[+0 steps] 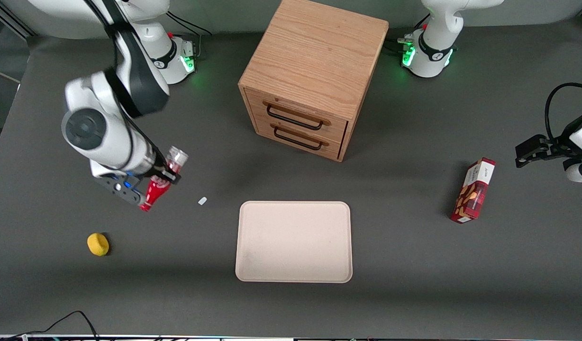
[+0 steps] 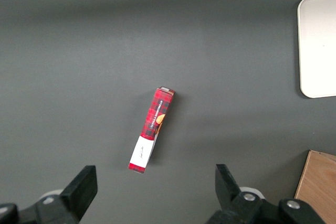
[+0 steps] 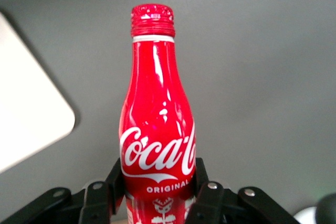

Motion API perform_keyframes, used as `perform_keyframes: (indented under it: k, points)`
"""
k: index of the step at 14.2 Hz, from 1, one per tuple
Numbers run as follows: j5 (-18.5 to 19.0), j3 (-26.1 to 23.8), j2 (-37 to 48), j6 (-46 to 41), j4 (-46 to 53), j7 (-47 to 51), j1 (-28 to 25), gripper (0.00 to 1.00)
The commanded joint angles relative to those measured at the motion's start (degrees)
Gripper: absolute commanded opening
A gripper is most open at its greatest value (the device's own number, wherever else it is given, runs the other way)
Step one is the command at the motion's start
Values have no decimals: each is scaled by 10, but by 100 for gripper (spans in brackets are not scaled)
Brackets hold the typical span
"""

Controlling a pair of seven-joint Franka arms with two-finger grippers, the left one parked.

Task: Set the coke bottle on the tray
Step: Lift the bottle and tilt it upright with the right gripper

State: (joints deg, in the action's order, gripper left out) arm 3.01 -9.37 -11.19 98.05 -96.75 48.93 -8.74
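Note:
My right gripper (image 1: 167,176) hangs above the table toward the working arm's end, shut on the coke bottle (image 1: 158,189). The bottle is tilted, its red cap pointing down toward the front camera and its clear silvery base up. In the right wrist view the red coke bottle (image 3: 156,129) with white script logo sits between the black fingers (image 3: 206,192), which press on its lower body. The cream-beige tray (image 1: 294,241) lies flat in the table's middle, nearer the front camera than the cabinet, and lies sideways from the bottle. A corner of the tray (image 3: 26,114) shows beside the bottle.
A wooden drawer cabinet (image 1: 310,76) stands farther from the front camera than the tray. A yellow round object (image 1: 98,244) and a small white scrap (image 1: 202,201) lie near the gripper. A red snack box (image 1: 473,190) lies toward the parked arm's end.

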Motion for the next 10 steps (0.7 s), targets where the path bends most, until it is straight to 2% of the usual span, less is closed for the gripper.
perform_keyframes:
  k: [1, 3, 6, 8, 10]
  points:
    - [-16, 1, -4, -130, 115, -51, 4, 0]
    - [-15, 1, -4, -163, 146, -54, 5, 0]
    - [-14, 0, -17, -164, 167, -52, -3, 0]
    - [-14, -2, -46, -165, 200, -49, -7, 0]
    - [-11, -10, -107, -166, 256, -46, -40, 0]
